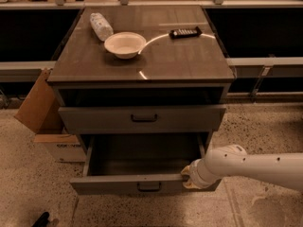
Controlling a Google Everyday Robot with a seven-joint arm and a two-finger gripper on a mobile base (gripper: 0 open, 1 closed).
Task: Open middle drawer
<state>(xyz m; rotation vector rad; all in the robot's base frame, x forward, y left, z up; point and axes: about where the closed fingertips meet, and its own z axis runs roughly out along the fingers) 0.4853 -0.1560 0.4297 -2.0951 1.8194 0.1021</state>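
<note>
Drawer front running left to right, gripper at its right end.

Largest is the grey cabinet with a brown top (189, 63); under its taller-fronted grey upper drawer (94, 119), the middle drawer, wide and low-fronted (104, 184), stands pulled well out toward the camera, its dark inside open to view. A white robot arm (255, 164) reaches in from the right, and its pale gripper (188, 177) sits against the right end of that front, at the top edge. Whether it is clasped or spread cannot be told. The small dark bar handle (149, 187) lies to the gripper's left along the front's long axis. Any further opening looks like a straight pull outward, square to that axis.
</note>
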